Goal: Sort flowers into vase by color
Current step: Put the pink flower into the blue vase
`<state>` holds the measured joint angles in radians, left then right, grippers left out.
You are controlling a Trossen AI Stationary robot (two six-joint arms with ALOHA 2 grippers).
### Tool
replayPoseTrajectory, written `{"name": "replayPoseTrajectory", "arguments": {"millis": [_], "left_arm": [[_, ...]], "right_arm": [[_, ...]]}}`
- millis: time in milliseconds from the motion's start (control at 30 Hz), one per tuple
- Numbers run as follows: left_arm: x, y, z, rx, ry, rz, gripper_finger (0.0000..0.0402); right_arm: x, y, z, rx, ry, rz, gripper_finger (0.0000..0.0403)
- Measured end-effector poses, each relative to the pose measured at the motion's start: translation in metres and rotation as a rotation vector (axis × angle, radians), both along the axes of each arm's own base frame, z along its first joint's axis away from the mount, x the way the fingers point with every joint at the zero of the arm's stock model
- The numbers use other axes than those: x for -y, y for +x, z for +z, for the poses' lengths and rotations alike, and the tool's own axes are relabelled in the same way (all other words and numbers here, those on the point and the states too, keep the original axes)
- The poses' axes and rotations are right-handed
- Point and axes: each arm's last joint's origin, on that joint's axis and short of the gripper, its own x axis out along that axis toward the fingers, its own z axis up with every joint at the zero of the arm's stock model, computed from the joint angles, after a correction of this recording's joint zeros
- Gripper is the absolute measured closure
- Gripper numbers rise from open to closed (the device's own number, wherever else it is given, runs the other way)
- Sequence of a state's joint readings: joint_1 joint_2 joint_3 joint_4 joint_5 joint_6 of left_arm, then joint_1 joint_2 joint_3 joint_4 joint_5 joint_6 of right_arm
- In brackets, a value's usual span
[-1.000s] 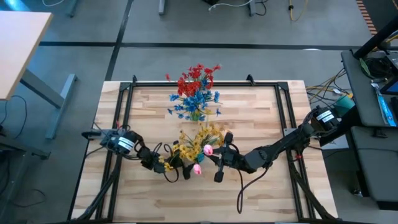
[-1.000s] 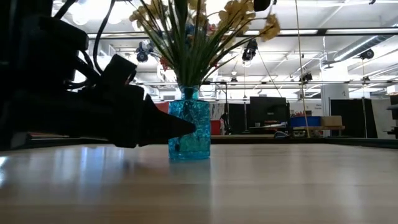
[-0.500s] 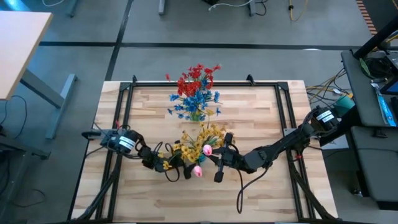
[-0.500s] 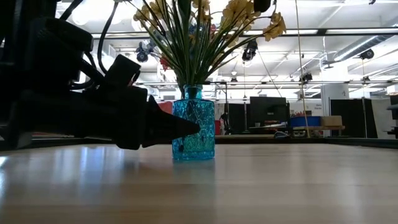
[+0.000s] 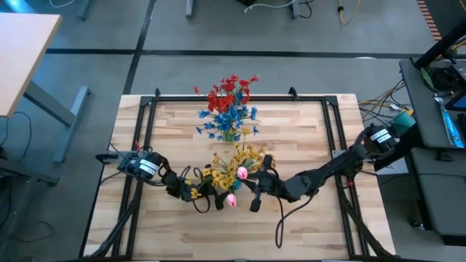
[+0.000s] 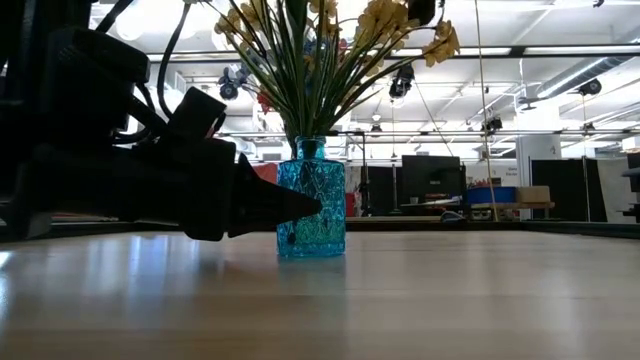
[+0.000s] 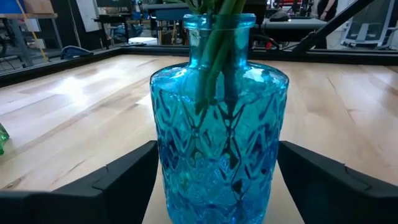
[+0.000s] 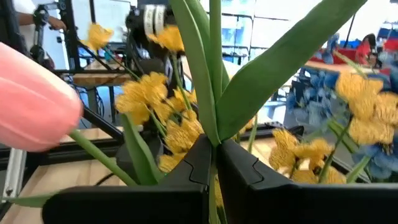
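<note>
High view: the pale butcher-block wooden table fills the middle, with a black metal frame around its edges. The two dark arms come in from opposite sides and meet near the front centre.

At the back centre a cluster of red small-blossom sprays stands with blue small-blossom sprays just in front of it; both rise from one spot, and the vessel under them is hidden.

Nearer the front, a bunch of yellow small-blossom flowers on green stems stands in a faceted blue glass vase, upright on the table. In the low view the vase shows with stems fanning out of its neck.

The left gripper lies low beside this vase, on its left. In the left wrist view its two dark fingers are spread apart on either side of the glass body, with no gap visible on either side, so they flank the vase, touching it.

The right gripper is just right of the yellow bunch. In the right wrist view its fingers are pressed together on the green stem of a pink tulip bud, held among the yellow blossoms. From above, two pink tulip buds show, one at the bunch's front edge and one a little lower left.
</note>
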<state>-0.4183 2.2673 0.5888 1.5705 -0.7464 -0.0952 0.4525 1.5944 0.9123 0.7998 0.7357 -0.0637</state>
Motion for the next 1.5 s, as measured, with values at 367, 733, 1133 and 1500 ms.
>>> {"name": "replayPoseTrajectory", "arguments": {"millis": [367, 733, 1133, 1500], "left_arm": [[0.000, 0.000, 0.000, -0.001, -0.001, 0.000, 0.0093], [0.000, 0.000, -0.001, -0.002, -0.013, 0.003, 0.0093], [0.000, 0.000, -0.001, -0.001, -0.015, 0.004, 0.0093], [0.000, 0.000, -0.001, -0.001, -0.017, 0.004, 0.0093]], "right_arm": [[0.010, 0.004, -0.010, -0.073, 0.034, -0.029, 0.0394], [0.008, 0.008, -0.030, -0.160, 0.003, -0.030, 0.0394], [0.006, 0.009, -0.034, -0.169, -0.003, -0.022, 0.0360], [0.000, 0.004, -0.025, -0.136, 0.037, -0.002, 0.0248]]}}
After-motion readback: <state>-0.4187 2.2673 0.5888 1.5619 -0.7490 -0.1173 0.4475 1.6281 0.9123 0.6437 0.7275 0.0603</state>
